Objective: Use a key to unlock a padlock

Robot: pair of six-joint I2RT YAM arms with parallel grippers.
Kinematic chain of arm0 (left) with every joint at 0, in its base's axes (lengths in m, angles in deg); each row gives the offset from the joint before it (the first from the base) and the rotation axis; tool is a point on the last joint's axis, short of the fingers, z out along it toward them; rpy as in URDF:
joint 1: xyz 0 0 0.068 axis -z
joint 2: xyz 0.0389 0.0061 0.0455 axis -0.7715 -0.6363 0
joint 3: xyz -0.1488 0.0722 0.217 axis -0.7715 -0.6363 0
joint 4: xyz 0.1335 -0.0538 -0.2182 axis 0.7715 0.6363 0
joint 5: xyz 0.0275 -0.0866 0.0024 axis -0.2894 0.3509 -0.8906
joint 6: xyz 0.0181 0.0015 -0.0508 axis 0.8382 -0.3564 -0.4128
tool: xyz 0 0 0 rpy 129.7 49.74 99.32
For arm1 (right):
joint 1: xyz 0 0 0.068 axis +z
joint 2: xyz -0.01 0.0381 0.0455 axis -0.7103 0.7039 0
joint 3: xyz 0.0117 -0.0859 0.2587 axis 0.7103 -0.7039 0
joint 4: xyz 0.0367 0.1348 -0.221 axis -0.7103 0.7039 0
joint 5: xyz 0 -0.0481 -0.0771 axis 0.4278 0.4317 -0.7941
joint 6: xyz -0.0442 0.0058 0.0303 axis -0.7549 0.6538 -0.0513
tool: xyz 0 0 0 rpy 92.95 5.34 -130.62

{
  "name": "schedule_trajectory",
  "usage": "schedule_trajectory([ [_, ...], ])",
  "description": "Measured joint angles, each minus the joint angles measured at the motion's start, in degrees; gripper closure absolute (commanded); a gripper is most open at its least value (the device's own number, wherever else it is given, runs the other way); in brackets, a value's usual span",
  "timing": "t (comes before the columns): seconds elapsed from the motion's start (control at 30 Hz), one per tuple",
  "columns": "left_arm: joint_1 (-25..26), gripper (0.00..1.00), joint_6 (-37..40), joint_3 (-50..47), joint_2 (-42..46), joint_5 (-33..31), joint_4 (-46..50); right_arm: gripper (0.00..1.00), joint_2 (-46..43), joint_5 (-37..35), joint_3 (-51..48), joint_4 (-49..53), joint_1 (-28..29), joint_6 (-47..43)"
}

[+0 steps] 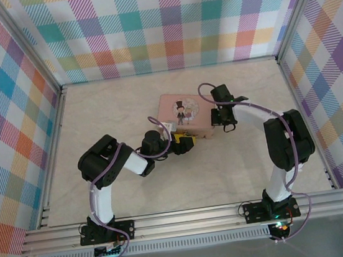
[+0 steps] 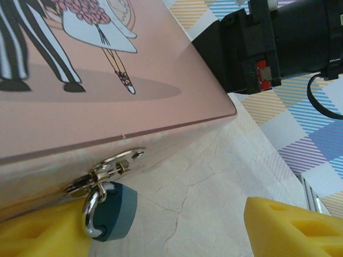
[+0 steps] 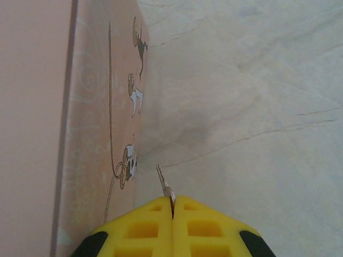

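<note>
Where the top camera looks down, pink rectangular tin [image 1: 178,110] lies on pale surface [image 1: 125,109], left claw [image 1: 184,143] at its near edge, right claw [image 1: 223,124] alongside. Left wrist: small bluish metal padlock [image 2: 118,211] hangs from tin's hasp [image 2: 110,163]; left claw [image 2: 161,230] apart. Right wrist: right claw [image 3: 172,206] clamped on thin silvery key [image 3: 163,182].

No readable text — cartoon pictures only.
</note>
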Motion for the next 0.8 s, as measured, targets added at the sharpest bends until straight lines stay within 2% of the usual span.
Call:
schedule_trajectory([
  [0.17,0.0,0.23,-0.5,0.0,-0.8,-0.1,0.0,1.00,0.2,0.8,0.0,-1.0,0.4,0.0],
  [0.37,0.0,0.28,-0.9,0.2,-0.8,0.0,-0.3,1.00,0.2,1.3,0.0,-1.7,0.5,0.0],
  [0.67,-1.4,0.23,-3.0,-0.6,-2.2,-0.5,-5.4,1.00,0.2,3.0,0.0,-2.7,1.0,0.0],
  [0.8,-1.7,0.25,-3.7,-0.8,-2.3,-0.7,-6.0,1.00,0.4,3.2,0.0,-3.5,1.7,0.0],
])
